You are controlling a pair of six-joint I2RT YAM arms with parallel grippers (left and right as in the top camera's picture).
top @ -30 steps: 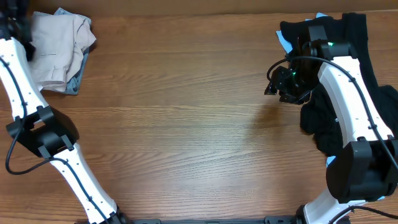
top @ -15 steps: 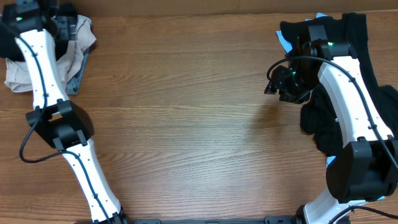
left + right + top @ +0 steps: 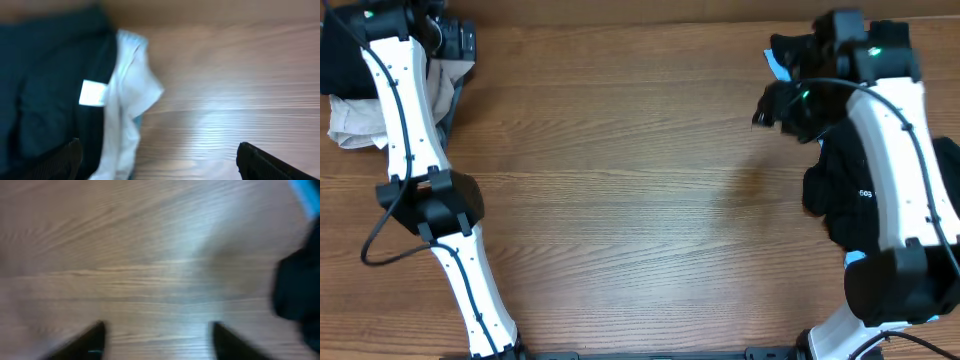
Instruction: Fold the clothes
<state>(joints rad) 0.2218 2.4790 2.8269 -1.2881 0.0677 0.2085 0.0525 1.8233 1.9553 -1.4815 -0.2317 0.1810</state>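
Observation:
A folded beige garment [image 3: 350,122] lies at the table's far left corner, partly under my left arm. My left gripper [image 3: 455,42] hovers at that pile's right edge. In the left wrist view the left gripper [image 3: 157,164] is open and empty, above a dark garment [image 3: 45,95] with a white tag and a whitish cloth [image 3: 125,115]. A heap of black clothes [image 3: 835,205] covers the right edge of the table. My right gripper [image 3: 768,106] hangs just left of it. In the blurred right wrist view the right gripper [image 3: 157,340] is open over bare wood, with black cloth [image 3: 297,290] to its right.
A light blue piece [image 3: 775,66] pokes out from under the black heap at the far right. The wooden table [image 3: 620,200] stretches between the two piles. My left arm's base link [image 3: 425,200] stands over the table's left side.
My left gripper has opened, let go of the black garment and swung right to the pile's edge. The right gripper has opened wider and shifted toward the far edge.

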